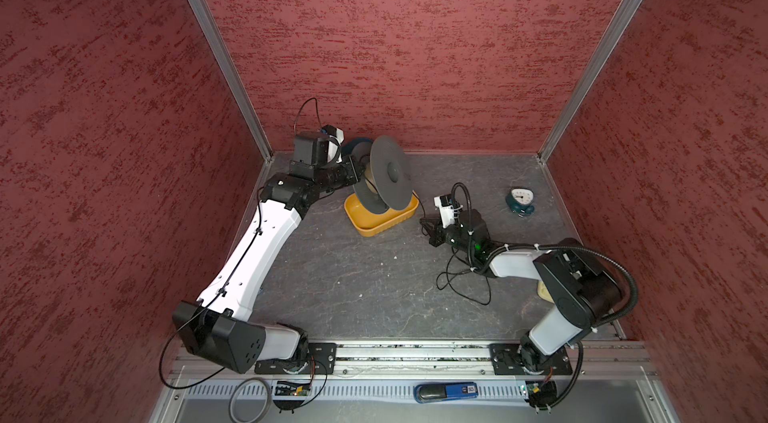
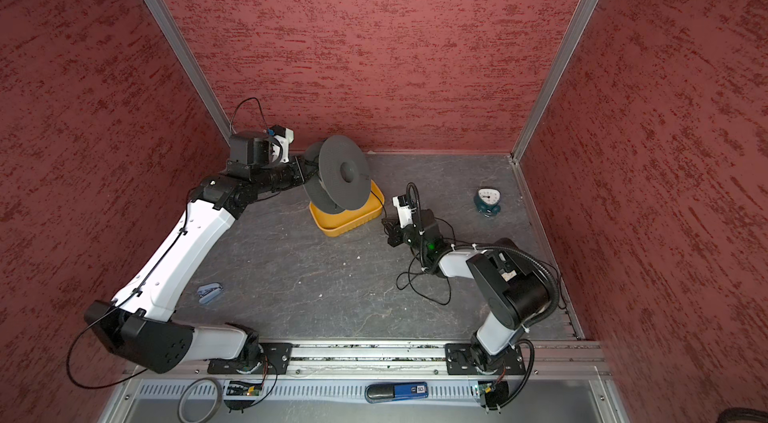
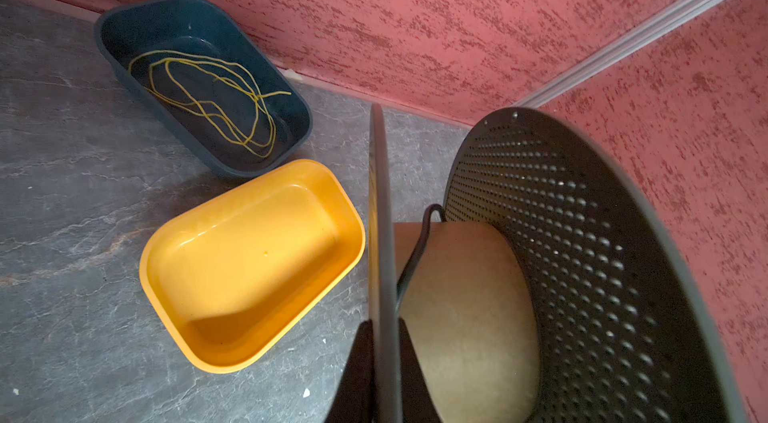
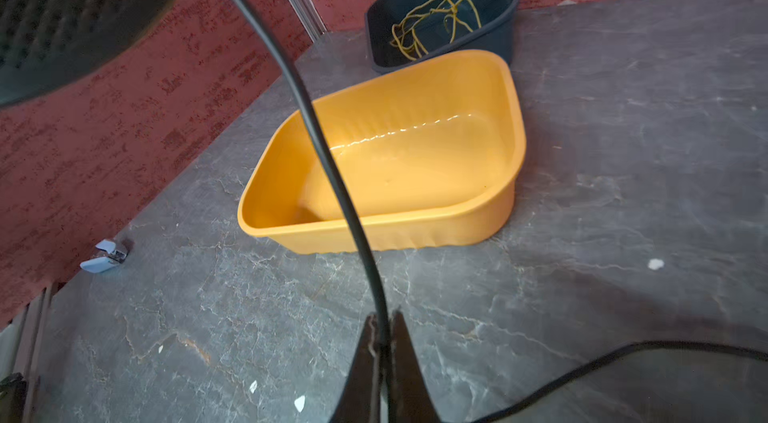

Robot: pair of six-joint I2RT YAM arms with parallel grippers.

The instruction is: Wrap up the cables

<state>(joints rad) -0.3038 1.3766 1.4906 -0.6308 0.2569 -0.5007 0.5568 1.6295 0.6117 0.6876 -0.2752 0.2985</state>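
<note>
The right gripper [image 4: 384, 319] is closed to a narrow pinch on the long, thin, flexible black cord [image 4: 316, 138], its jaws meeting on the cord from both sides. The left gripper [image 3: 384, 323] is clamped on the rim of one flange of the dark grey perforated plastic spool with a brown cardboard core [image 3: 465, 296]. It holds the spool tilted in the air above the dark grey marbled tabletop [image 1: 353, 275]. From the right-hand pinch the cord rises to the spool, where one strand crosses the flange edge onto the core. In the other direction it falls to loose loops on the tabletop beside the right arm. The step in hand appears to be the start of winding, since the core is almost bare. The next move calls for leading the cord round the core between the two flanges under light tension. The spool must be held steady and the slack left free to feed without snagging. Count:

- two grippers
- one spool
- one black cord
- two trays: one empty orange-yellow rectangular plastic tray [image 4: 415, 234], and one dark blue rectangular plastic tray [image 3: 124, 34] containing one tangled thin yellow-green wire [image 3: 257, 97]
- one small teal alarm clock [image 1: 519, 200]
- one pale blue stapler [image 2: 210, 292]
</note>
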